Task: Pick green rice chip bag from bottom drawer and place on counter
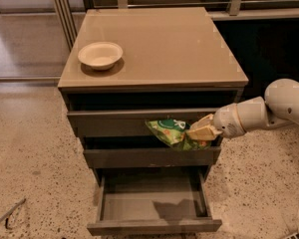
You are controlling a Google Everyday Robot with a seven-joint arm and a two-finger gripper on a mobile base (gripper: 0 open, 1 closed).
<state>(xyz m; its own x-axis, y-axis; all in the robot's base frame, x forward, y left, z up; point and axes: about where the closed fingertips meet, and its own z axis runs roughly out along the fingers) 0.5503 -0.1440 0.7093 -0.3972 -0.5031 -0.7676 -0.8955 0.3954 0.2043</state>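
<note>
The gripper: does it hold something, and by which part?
The gripper holds the green rice chip bag by its edge on the picture's right, in the air above the open bottom drawer.

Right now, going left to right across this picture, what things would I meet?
Cream bowl on the counter → green rice chip bag in mid-air → tool gripping its right end → white arm.
</note>
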